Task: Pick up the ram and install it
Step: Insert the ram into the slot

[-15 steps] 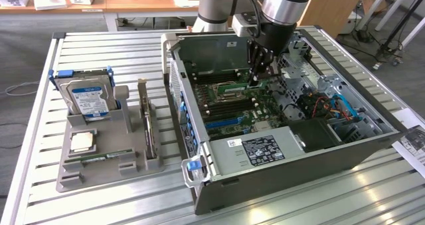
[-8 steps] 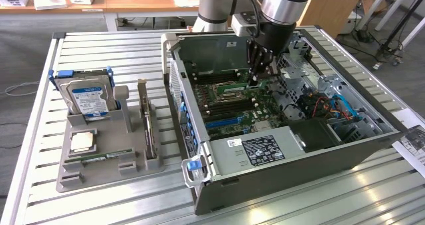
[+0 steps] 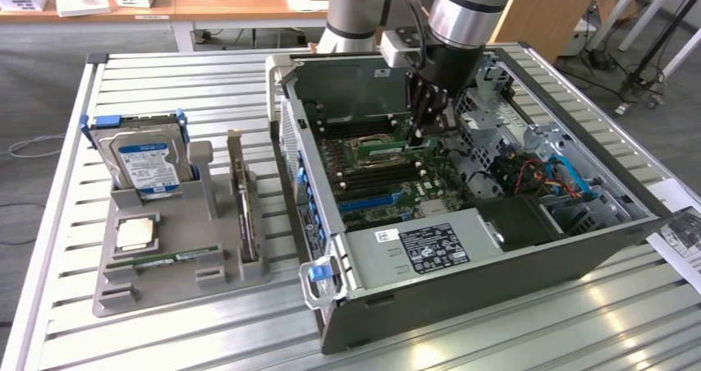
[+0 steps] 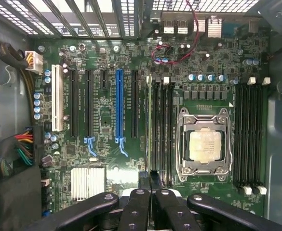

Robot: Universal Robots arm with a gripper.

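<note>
The ram [image 4: 150,122] is a thin green stick held edge-on in my gripper above the memory slots beside the processor socket [image 4: 204,144] on the motherboard. In the exterior view the ram [image 3: 383,148] shows as a short green strip inside the open computer case [image 3: 328,223]. My gripper [image 4: 150,185] is shut, with its dark fingertips right at the near end of the stick. They hold it. From outside, my gripper [image 3: 428,139] reaches straight down into the case over the board.
A second bank of empty black memory slots [image 4: 249,134] lies beyond the socket. Expansion slots, one blue [image 4: 119,108], lie on the other side. On the table, a grey tray [image 3: 121,293] holds a hard drive [image 3: 148,162], a processor chip [image 3: 134,233], an upright card [image 3: 246,215] and another green stick [image 3: 173,262].
</note>
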